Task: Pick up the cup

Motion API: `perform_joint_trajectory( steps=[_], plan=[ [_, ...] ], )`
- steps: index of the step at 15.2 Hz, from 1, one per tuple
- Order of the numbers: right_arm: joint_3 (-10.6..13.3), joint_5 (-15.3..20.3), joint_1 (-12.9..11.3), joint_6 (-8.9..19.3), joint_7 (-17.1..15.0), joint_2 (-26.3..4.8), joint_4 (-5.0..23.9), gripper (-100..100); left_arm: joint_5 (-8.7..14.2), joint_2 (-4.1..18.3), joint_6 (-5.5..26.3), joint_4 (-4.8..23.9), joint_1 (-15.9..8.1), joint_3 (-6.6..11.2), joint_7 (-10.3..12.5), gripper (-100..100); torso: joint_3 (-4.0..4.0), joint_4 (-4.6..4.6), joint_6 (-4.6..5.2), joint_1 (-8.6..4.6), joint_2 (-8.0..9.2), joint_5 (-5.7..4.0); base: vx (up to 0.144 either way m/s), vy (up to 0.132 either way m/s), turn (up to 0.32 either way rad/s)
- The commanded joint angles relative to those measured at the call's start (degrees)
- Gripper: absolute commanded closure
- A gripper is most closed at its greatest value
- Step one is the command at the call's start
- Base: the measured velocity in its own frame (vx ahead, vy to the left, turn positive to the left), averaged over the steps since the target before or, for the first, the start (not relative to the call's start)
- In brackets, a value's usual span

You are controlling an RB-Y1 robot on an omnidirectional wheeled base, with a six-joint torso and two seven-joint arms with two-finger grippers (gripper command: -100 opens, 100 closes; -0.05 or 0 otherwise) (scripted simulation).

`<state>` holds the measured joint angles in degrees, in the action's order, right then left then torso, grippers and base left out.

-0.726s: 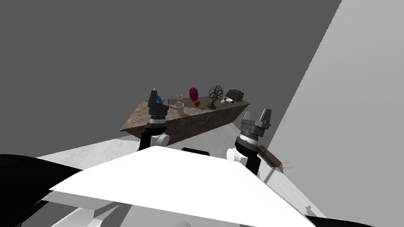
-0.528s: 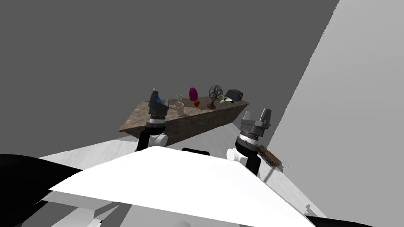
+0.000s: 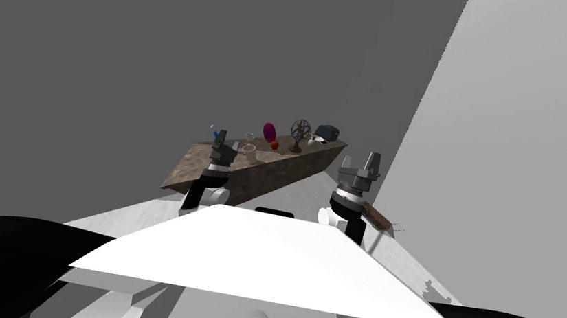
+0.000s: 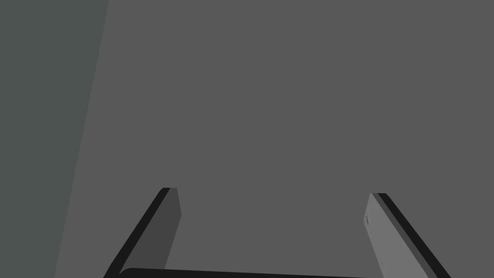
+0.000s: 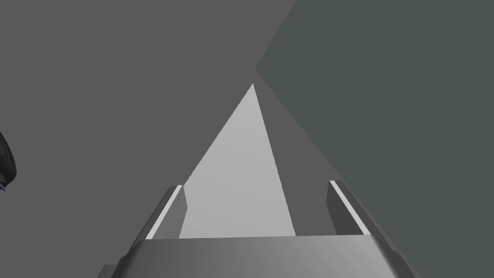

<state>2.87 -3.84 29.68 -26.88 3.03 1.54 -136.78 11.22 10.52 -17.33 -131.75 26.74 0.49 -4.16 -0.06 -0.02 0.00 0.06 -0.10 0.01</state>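
Near the table (image 3: pixel 198 161), left gripper (image 4: pixel 272 191) spread wide, empty — cup (image 3: pixel 250 151) apart from it — right gripper (image 5: pixel 256 184) likewise.

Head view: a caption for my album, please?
Left gripper and right gripper stand open before a brown table bearing the cup.

Left gripper (image 4: pixel 270 192), right gripper (image 5: pixel 255 184): jaws apart

The left gripper (image 3: pixel 220 137) has tilted sideways, before the table (image 3: pixel 195 163).
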Motion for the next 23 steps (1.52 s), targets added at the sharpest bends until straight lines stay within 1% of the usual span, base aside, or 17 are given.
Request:
perform_joint_trajectory(
  steps=[1, 2, 3, 5, 6, 8, 9, 11, 12, 14, 15, 17, 18, 19, 21, 22, 23],
  plan=[
    [0.0, 0.0, 0.0, 0.0, 0.0, 0.0, 0.0, 0, 1.8, 2.2, 2.9, 0.1, 0.0, 1.03, 0.6, -100, 0.00, 0.00, 0.00, 0.00, 0.00, 0.00, 0.026, 0.008, -0.062],
    [0.0, 0.0, 0.0, 0.0, 0.0, 0.0, 0.0, 0, 1.8, 2.2, 4.1, 0.1, 0.0, 1.03, 0.6, -100, -0.01, 0.00, 0.01, 0.00, -0.01, 0.00, 0.025, 0.008, -0.047],
    [0.0, 0.0, 0.0, 0.0, 0.0, 0.0, 0.0, 0, 3.3, 3.8, 5.5, 0.0, 0.0, 1.84, 1.0, -100, -0.01, 0.00, 0.00, 0.00, -0.02, 0.00, 0.028, 0.008, -0.069],
    [0.0, 0.0, 0.0, 0.0, 0.0, 0.0, 0.0, 0, 3.3, 3.8, 7.1, 0.0, 0.0, 1.84, 1.0, -100, -0.01, -0.01, 0.00, 0.00, -0.02, 0.00, 0.024, 0.009, -0.036],
    [0.0, 0.0, 0.0, 0.0, 0.0, 0.0, 0.0, 0, 4.9, 5.5, 8.8, -0.1, 0.1, 2.72, 1.5, -100, -0.01, 0.00, -0.01, -0.01, -0.01, 0.00, 0.019, 0.007, -0.054],
    [0.0, 0.0, 0.0, 0.0, 0.0, 0.0, 0.0, 0, 4.9, 5.5, 10.3, -0.1, 0.1, 2.72, 1.5, -100, 0.00, 0.00, 0.00, -0.01, 0.00, 0.00, 0.017, 0.009, -0.036],
    [0.0, 0.0, 0.0, 0.0, 0.0, 0.0, 0.0, 0, 6.6, 7.2, 11.9, -0.2, 0.1, 3.64, 2.0, -100, 0.01, 0.00, 0.00, -0.02, 0.02, 0.00, 0.018, 0.007, -0.063],
    [0.0, 0.0, 0.0, 0.0, 0.0, 0.0, 0.0, 0, 6.6, 7.2, 13.7, -0.2, 0.1, 3.64, 2.0, -100, 0.00, 0.00, 0.00, -0.01, 0.00, 0.00, 0.019, 0.008, -0.039],
    [0.0, 0.0, 0.0, 0.0, 0.0, 0.0, 0.0, 0, 8.3, 8.9, 15.1, -0.3, 0.2, 4.62, 2.5, -100, 0.01, 0.00, -0.01, -0.01, 0.01, 0.00, 0.025, 0.007, -0.043],
    [0.0, 0.0, 0.0, 0.0, 0.0, 0.0, 0.0, 0, 8.3, 8.9, 17.2, -0.3, 0.2, 4.62, 2.5, -100, -0.01, 0.00, 0.00, -0.01, -0.02, 0.00, 0.026, 0.008, -0.044],
    [0.0, 0.0, 0.0, 0.0, 0.0, 0.0, 0.0, 0, 10.2, 10.7, 18.7, -0.4, 0.3, 5.64, 3.1, -100, -0.01, 0.00, 0.00, -0.02, -0.01, 0.00, 0.028, 0.009, -0.063],
    [0.0, 0.0, 0.0, 0.0, 0.0, 0.0, 0.0, 0, 10.2, 10.7, 20.9, -0.4, 0.3, 5.64, 3.1, -100, -0.02, -0.01, 0.01, 0.00, -0.03, 0.00, 0.025, 0.010, -0.051],
    [0.0, 0.0, 0.0, 0.0, 0.0, 0.0, 0.0, 0, 10.2, 10.7, 21.0, -0.4, 0.3, 5.64, 3.1, -100, -0.01, 0.00, -0.01, -0.02, -0.01, 0.00, 0.011, 0.005, 0.003],
    [0.0, 0.0, 0.0, 0.0, 0.0, 0.0, 0.0, 0, 12.1, 12.5, 23.1, -0.6, 0.3, 6.69, 3.6, -100, 0.01, 0.00, -0.01, -0.03, 0.01, 0.00, 0.018, 0.006, -0.055],
    [0.0, 0.0, 0.0, 0.0, 0.0, 0.0, 0.0, 0, 12.1, 12.5, 24.8, -0.6, 0.3, 6.69, 3.6, -100, 0.00, 0.00, 0.00, -0.02, 0.00, 0.00, 0.021, 0.009, -0.051],
    [0.0, 0.0, 0.0, 0.0, 0.0, 0.0, 0.0, 0, 14.1, 14.3, 26.4, -0.7, 0.4, 7.78, 4.2, -100, 0.00, 0.00, -0.01, -0.02, 0.01, -0.01, 0.026, 0.005, -0.062],
    [0.0, 0.0, 0.0, 0.0, 0.0, 0.0, 0.0, 0, 14.1, 14.3, 27.5, -0.7, 0.4, 7.78, 4.2, -100, 0.00, 0.00, 0.01, -0.02, -0.01, -0.01, 0.030, 0.008, -0.070]
  ],
)
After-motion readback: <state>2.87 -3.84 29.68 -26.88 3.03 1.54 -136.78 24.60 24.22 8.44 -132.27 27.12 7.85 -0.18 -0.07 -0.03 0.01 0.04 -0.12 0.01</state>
